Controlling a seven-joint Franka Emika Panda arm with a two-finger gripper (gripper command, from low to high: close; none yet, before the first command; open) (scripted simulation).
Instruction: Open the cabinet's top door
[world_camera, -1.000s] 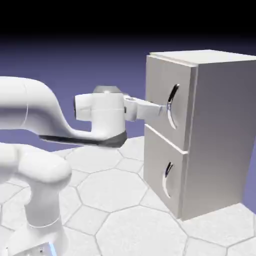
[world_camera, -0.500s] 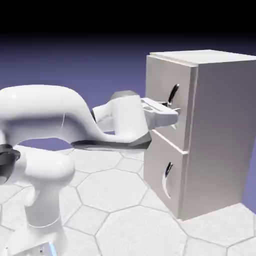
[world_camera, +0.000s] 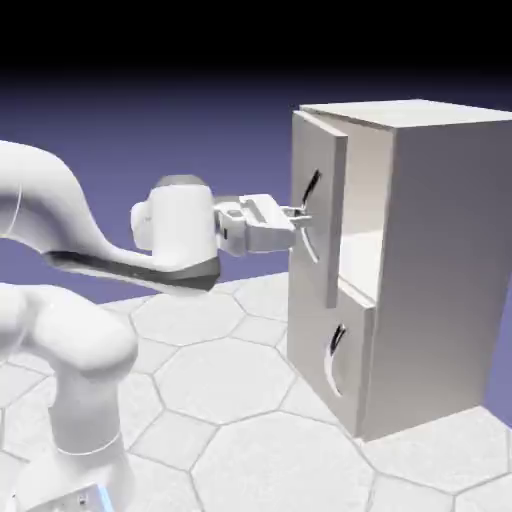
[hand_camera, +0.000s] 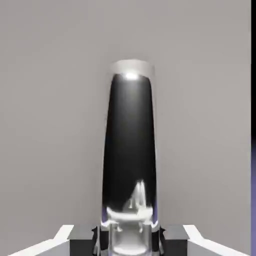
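The gripper (world_camera: 297, 213) is clamped on the curved silver handle (world_camera: 310, 212) of the top door (world_camera: 322, 200), reaching in level from the exterior view's left. In the hand view the handle (hand_camera: 129, 160) rises as a dark, glossy bar between the two grey fingertips (hand_camera: 82, 235) at the bottom edge, with the door's plain grey panel (hand_camera: 50, 125) filling the picture behind it. The top door stands partly open, swung out from the front of the cabinet (world_camera: 440, 260) so that a gap shows the pale interior behind it. The lower door (world_camera: 330, 355) sits flush and shut beneath it. The cabinet stands on the tiled floor at the right in the exterior view.
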